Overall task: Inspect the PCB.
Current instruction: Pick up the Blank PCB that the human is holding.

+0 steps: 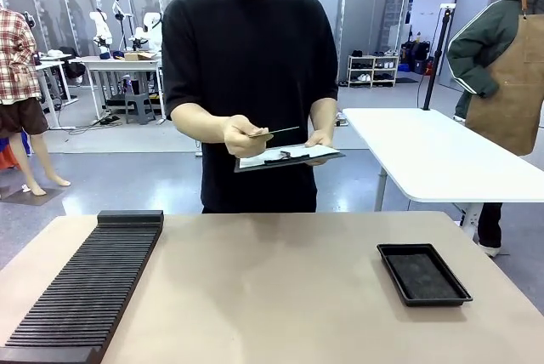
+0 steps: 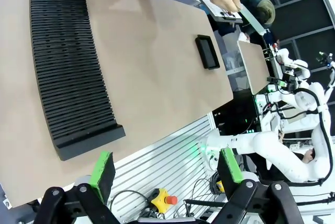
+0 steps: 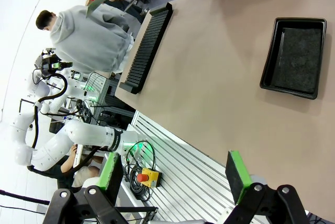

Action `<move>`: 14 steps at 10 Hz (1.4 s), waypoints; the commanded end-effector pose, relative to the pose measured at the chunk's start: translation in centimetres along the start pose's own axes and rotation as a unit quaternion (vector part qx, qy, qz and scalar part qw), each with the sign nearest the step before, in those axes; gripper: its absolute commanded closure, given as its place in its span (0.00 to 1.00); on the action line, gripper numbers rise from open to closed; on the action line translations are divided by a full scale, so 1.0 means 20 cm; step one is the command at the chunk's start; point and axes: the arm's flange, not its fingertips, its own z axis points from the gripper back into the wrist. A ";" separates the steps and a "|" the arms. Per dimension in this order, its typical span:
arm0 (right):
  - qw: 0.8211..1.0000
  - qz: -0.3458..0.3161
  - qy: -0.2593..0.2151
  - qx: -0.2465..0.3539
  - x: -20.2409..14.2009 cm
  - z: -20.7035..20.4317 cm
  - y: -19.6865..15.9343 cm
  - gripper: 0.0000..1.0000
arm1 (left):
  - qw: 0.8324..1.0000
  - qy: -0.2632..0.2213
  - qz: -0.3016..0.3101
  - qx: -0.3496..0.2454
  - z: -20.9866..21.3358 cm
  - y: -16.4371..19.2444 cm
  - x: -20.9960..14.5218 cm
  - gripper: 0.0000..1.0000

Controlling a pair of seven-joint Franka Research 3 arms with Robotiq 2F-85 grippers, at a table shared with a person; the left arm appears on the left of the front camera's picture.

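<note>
- Front view: the table point(image 1: 280, 296) is seen bare across its wide middle, so ample room for reaching is left between the things at its two sides. Its far edge runs just in front of the person.
- The slotted rack point(image 1: 85, 287) is laid along the table's left side, close to the left edge and reaching the near edge. It could be clipped if the left arm were swept low across it.
- The black tray point(image 1: 423, 273) is set near the right edge, well apart from the rack, and nothing is seen in it.
- The clipboard point(image 1: 289, 157) is held by the person beyond the far edge, over the floor rather than the table.
- The left gripper point(image 2: 166, 169) and the right gripper point(image 3: 174, 174) are kept back past the near edge, over the metal frame. Both are spread wide and nothing is held in either.
- The PCB point(image 1: 280, 131) is pinched at one end by the person's hand point(image 1: 240, 136) and held flat, just above the clipboard and off the table.
- A handover is judged likely. The board is thin, so a shallow or skewed pinch could let it slip. Anything dropped there would fall past the table's far edge, and the person's fingers lie close to any grip point.
</note>
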 end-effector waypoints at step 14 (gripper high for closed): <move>0.999 -0.015 -0.035 -0.019 0.06 0.03 0.03 0.00 | 1.000 0.005 0.001 0.009 0.00 0.00 0.00 0.00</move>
